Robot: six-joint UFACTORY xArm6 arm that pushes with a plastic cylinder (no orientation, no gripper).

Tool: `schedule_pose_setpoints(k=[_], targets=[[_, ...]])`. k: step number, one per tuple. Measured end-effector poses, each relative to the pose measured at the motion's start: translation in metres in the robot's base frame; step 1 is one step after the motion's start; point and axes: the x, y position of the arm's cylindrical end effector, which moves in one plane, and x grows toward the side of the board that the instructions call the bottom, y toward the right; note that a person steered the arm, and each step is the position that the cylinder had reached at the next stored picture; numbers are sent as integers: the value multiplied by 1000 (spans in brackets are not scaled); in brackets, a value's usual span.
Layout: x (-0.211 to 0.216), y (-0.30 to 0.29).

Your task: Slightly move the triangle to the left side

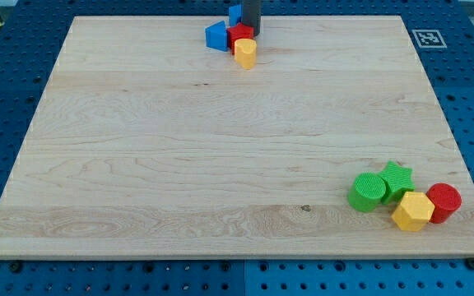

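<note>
A blue triangle-like block [216, 35] lies near the top edge of the wooden board [179, 164], at the left of a small cluster. A red block [239, 34] touches its right side. A yellow block [245, 52] sits just below the red one. A second blue block [235, 14] stands behind them at the board's top edge. My dark rod comes down from the view's top, and my tip [252, 34] is right beside the red block's right side, just above the yellow block. The red block lies between my tip and the triangle.
A second cluster sits at the board's bottom right: a green cylinder [369, 191], a green star [397, 179], a yellow hexagon [413, 211] and a red cylinder [444, 202]. A black-and-white marker [427, 38] is at the top right corner.
</note>
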Motion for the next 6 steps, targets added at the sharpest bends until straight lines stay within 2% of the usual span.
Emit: schedule_pose_setpoints(k=[2, 4, 6], targets=[[29, 42], [-35, 1], [-45, -5]])
